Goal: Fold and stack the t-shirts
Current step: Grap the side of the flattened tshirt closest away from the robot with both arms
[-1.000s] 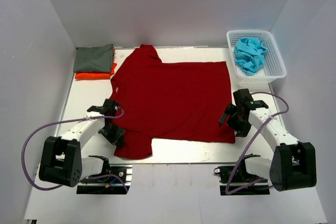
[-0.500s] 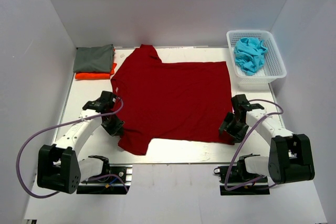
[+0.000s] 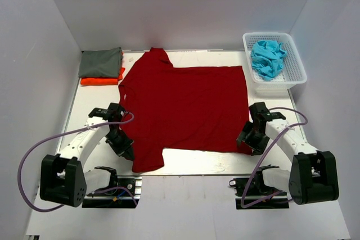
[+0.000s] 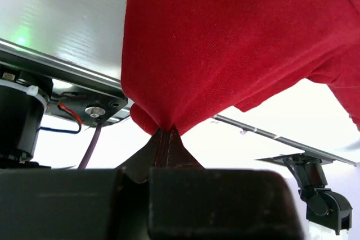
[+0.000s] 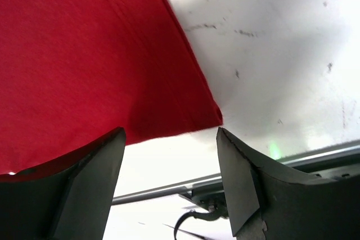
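A dark red t-shirt [image 3: 185, 105] lies spread on the white table. My left gripper [image 3: 125, 149] is shut on its near left sleeve; in the left wrist view the red cloth [image 4: 225, 49] hangs pinched between my fingertips [image 4: 167, 139]. My right gripper [image 3: 249, 139] is open over the shirt's near right corner [image 5: 191, 111], which lies flat just ahead of the two fingers [image 5: 242, 178]. A folded grey-green shirt [image 3: 100, 63] lies on a folded orange shirt [image 3: 101, 80] at the back left. Turquoise shirts [image 3: 268, 57] lie crumpled in the basket.
The white lattice basket [image 3: 295, 68] stands at the back right. White walls enclose the table on three sides. The table's metal front edge [image 3: 185, 174] runs just behind both grippers, with the arm bases below it.
My left gripper has drawn the sleeve back towards the near edge. My right gripper has stayed at the shirt's near right corner, shifting only slightly.
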Available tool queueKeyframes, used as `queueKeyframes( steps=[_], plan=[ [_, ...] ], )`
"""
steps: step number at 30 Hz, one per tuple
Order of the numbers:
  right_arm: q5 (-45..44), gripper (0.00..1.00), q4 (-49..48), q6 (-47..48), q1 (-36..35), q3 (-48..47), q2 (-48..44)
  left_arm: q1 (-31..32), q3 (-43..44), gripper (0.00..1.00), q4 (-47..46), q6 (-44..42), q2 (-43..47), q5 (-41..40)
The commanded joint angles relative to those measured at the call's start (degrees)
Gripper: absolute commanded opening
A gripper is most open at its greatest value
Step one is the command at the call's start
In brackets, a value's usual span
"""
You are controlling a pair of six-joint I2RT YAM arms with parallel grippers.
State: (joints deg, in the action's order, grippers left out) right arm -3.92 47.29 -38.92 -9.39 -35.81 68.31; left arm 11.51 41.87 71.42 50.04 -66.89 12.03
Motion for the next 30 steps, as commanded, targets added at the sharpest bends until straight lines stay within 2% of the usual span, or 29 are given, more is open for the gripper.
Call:
queueKeyframes(
  steps=[1,9,14,17,18,19,20,25,30],
  plan=[
    [-1.4,0.72,3.9,-1.3,0.2,-1.5,-1.8,0.0,2.5,0.0,1.4,-1.5,-1.6,0.6],
    [1.5,0.72,-2.7,-1.1,0.0,1.5,1.4,0.0,3.8,0.0,0.7,-2.6,-3.8,-1.0],
    [2.6,0.59,-5.4,0.7,0.2,1.6,5.3,0.0,7.3,0.0,-1.7,-2.6,-5.0,0.7],
    [2.5,0.41,-5.7,1.2,0.2,0.6,6.7,0.0,9.5,0.0,-2.6,-2.1,-5.0,1.9],
    [2.0,0.19,-6.0,1.5,0.1,0.0,6.9,-0.7,10.2,0.0,-4.4,-2.7,-4.3,1.9],
    [1.7,0.06,-6.2,1.8,0.2,-0.4,6.9,-0.7,10.2,0.0,-5.4,-3.3,-4.3,2.6],
    [1.1,0.0,-6.2,2.2,0.2,-1.3,7.2,-0.7,10.2,0.0,-6.2,-3.3,-3.5,3.1],
    [1.3,0.0,-3.5,4.0,0.2,-7.3,8.4,-0.7,14.5,0.0,-7.5,-4.4,-4.6,7.1],
    [-1.2,0.0,0.2,6.0,0.3,-16.0,9.2,-1.2,19.4,0.0,-7.6,-5.1,-10.0,9.4]
  ],
)
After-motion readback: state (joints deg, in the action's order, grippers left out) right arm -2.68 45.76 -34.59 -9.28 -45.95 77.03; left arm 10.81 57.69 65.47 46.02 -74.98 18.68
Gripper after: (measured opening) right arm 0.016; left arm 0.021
